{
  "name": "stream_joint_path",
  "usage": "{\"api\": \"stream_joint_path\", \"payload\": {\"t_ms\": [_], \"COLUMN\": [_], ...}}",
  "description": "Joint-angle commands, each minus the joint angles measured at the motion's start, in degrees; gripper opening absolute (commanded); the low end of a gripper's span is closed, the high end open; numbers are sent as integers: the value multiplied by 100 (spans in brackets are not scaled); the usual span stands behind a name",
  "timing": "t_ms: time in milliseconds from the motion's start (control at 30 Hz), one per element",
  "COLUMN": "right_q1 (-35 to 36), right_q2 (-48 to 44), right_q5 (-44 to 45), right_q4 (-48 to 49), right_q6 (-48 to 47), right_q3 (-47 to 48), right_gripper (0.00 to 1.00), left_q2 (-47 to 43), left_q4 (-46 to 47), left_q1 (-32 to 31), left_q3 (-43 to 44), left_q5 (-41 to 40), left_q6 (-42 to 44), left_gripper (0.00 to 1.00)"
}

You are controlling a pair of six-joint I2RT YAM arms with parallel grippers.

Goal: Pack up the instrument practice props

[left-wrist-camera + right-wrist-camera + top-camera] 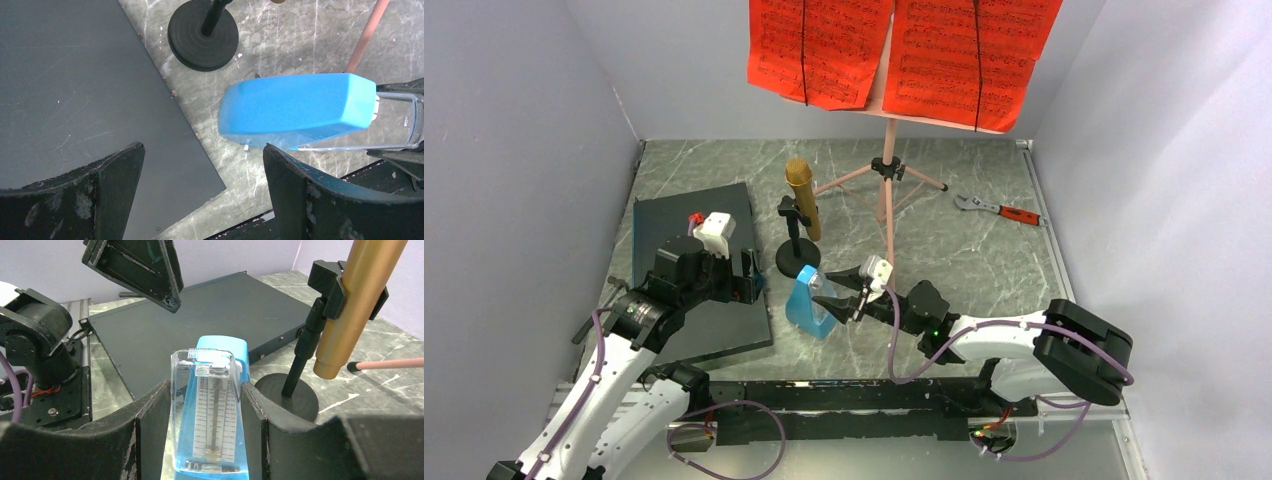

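Note:
The small blue metronome [808,306] with a clear front cover sits just in front of the microphone's black round base [796,258]. My right gripper [852,297] is shut on it, one finger on each side of the clear cover [212,410]. My left gripper [749,275] is open and empty above the slab's right edge, left of the metronome [295,110]. The gold microphone [804,200] stands upright. The pink tripod music stand [886,200] stands behind, with the red sheet-music pages [904,50] on its desk.
A large dark flat slab [694,270] lies at the left under my left arm. A red-handled wrench [999,209] lies at the back right. One pink stand leg [390,364] reaches toward the microphone base. Grey walls close in three sides.

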Motion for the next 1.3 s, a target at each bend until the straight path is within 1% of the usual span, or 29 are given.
{"api": "stream_joint_path", "payload": {"t_ms": [0,167,533,867,1267], "right_q1": [112,160,161,161,162], "right_q2": [75,117,381,275,310], "right_q5": [125,243,304,704,318], "right_q4": [565,635,1261,1500,1419], "right_q6": [186,208,241,-188,6], "right_q3": [-65,-178,-401,-526,-483], "right_gripper": [0,0,0,0,0], "left_q2": [6,26,13,4,0], "left_q4": [189,184,196,195,191], "left_q1": [-26,-20,-29,-29,-29], "left_q3": [21,21,21,20,12], "left_q5": [60,82,95,95,105], "left_q6": [27,35,37,36,22], "left_gripper": [94,94,94,94,94]}}
